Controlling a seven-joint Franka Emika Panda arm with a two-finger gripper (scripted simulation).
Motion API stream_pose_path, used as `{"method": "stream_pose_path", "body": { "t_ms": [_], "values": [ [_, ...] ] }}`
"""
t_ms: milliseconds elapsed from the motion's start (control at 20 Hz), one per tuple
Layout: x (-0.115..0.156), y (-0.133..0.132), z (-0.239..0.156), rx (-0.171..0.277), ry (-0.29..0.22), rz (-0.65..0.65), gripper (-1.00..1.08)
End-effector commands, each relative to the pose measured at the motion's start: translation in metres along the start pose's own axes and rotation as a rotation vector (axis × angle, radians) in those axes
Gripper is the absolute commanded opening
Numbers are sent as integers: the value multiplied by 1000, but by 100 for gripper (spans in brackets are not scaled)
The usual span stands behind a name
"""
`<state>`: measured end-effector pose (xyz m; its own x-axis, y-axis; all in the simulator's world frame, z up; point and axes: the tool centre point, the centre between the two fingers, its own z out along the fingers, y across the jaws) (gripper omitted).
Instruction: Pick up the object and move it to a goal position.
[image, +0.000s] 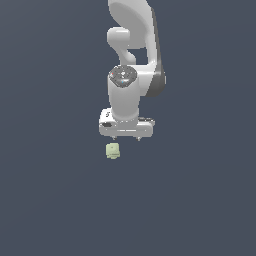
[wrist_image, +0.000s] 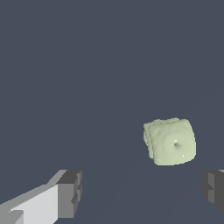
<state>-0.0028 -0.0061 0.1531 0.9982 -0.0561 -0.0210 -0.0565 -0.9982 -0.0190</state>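
The object (image: 113, 151) is a small pale yellow-green lumpy block lying on the dark grey floor, just below the white gripper (image: 126, 138) and slightly toward the exterior view's left of it. In the wrist view the object (wrist_image: 169, 141) sits ahead of the fingers and nearer one of them, outside the gap. The gripper (wrist_image: 142, 192) is open, its two dark pads (wrist_image: 70, 194) far apart with nothing between them. It does not touch the object.
The white Panda arm (image: 134, 60) rises behind the gripper toward the top of the exterior view. Plain dark grey floor (image: 200, 200) surrounds the object on all sides.
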Motion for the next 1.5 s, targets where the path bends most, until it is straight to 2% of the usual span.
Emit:
{"method": "stream_pose_path", "body": {
  "t_ms": [0,450,750,1450],
  "values": [
    [0,0,0,0,0,0,100],
    [10,16,-22,5,37,40,100],
    [10,18,-19,3,36,32,100],
    [5,55,37,-16,25,-121,100]
  ]
}}
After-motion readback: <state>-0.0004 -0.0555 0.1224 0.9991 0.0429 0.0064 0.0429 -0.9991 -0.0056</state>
